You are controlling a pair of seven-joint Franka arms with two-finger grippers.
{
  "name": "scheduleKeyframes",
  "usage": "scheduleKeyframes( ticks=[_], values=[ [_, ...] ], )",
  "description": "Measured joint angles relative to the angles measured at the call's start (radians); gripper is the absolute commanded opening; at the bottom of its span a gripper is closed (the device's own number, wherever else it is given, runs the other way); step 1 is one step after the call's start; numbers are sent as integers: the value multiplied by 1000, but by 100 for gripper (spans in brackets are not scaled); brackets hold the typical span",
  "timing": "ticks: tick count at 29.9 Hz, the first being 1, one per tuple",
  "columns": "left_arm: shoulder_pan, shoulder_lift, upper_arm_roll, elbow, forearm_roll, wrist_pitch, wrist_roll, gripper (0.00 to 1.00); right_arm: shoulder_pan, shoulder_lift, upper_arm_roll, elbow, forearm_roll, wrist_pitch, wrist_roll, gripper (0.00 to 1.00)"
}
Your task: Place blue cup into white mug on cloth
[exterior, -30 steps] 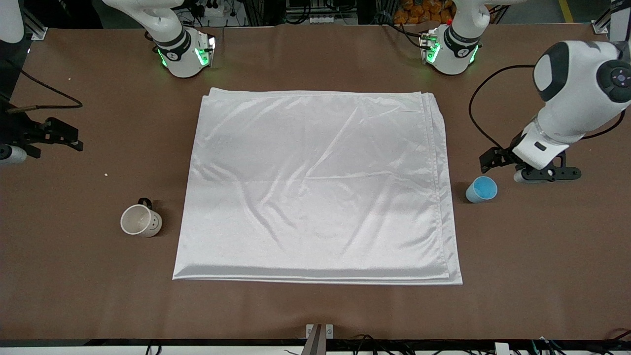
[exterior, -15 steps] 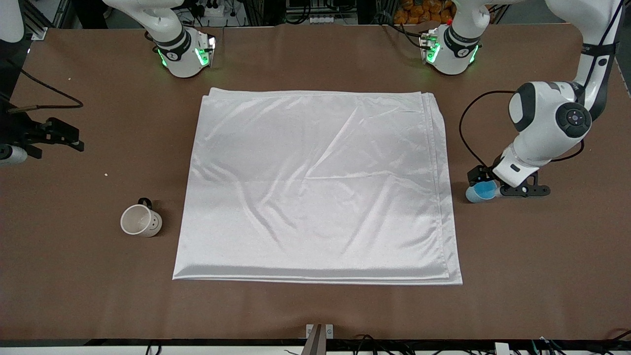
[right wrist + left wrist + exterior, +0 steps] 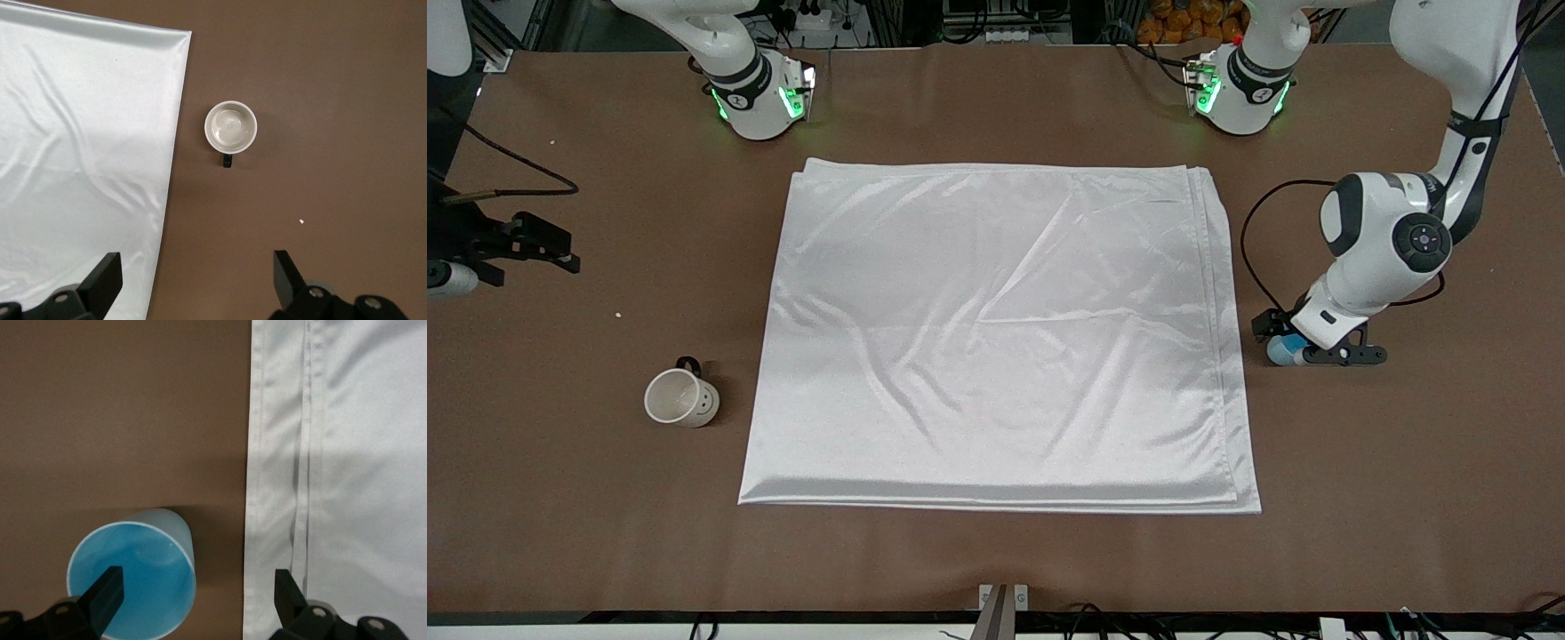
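Blue cup (image 3: 133, 577) on table beside cloth (image 3: 340, 473), left tool (image 3: 193, 597) spread, one finger (image 3: 107, 590) inside rim

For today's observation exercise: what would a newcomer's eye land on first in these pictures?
The big shiny white cloth fills the middle of the table. At the left arm's end, the left pincer is down at the blue cup beside the cloth's edge, fingers open, one over the cup's mouth. The white mug stands alone off the cloth toward the right arm's end.
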Motion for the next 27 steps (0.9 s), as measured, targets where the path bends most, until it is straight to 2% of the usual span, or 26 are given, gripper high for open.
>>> scheduleKeyframes(
  ticks=[10,14,17,19,21,27],
  values=[
    [-1,41,-1,0,8,20,5,93,0,0,0,0,0,5,0,100],
    [-1,45,-1,0,9,23,6,84,0,0,0,0,0,5,0,100],
    [-1,47,-1,0,9,26,6,67,0,0,0,0,0,5,0,100],
    [-1,48,-1,0,10,27,6,48,0,0,0,0,0,5,0,100],
    [-1,48,-1,0,10,27,6,36,0,0,-1,0,0,5,0,100],
    [-1,49,-1,1,11,28,6,11,-1,1,-3,0,0,5,0,100]
  ],
)
